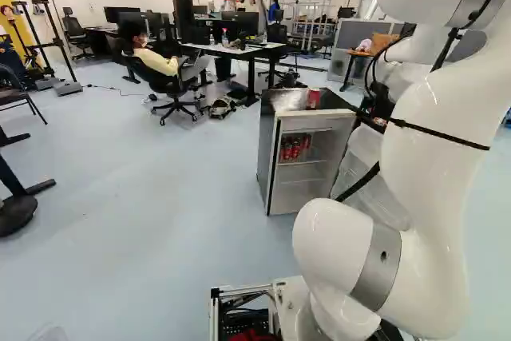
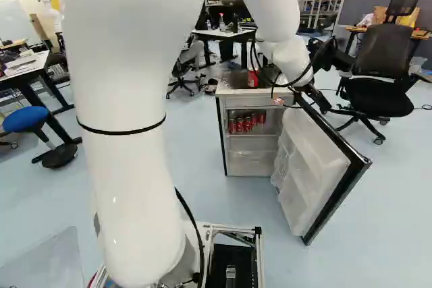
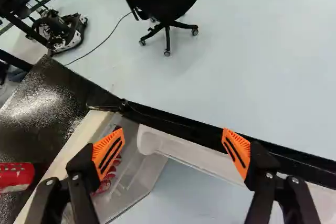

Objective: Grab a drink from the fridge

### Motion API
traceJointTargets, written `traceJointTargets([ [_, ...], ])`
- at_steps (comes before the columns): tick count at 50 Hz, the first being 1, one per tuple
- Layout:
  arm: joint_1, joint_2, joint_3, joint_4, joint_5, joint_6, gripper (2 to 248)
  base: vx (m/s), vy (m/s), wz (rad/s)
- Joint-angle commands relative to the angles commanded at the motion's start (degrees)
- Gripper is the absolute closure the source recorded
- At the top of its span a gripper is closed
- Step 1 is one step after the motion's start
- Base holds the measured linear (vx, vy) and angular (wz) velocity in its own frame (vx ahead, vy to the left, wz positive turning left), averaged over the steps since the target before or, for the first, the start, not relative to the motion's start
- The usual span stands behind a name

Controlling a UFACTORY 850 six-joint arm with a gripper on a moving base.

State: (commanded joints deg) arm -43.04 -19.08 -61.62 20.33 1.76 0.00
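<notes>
Sitting on a shelf inside the fridge [image 1: 267, 153], the red cans [image 2: 247, 123] are ungrabbed; one more can [image 1: 314, 98] stands on the fridge top. Door [image 2: 312, 166] is wide open, so that part looks done. Gripper [image 3: 173, 141] is spread and holding nothing, above the door's hinge side. Likely left: line up with the shelf, reach in, grip a can, pull it out.
</notes>
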Motion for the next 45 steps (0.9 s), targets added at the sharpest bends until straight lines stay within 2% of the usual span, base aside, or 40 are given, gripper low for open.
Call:
traceJointTargets([
  [45,-5.16,-8.06,-10.17,0.0,-9.27,0.0,3,0.0,0.0,0.0],
])
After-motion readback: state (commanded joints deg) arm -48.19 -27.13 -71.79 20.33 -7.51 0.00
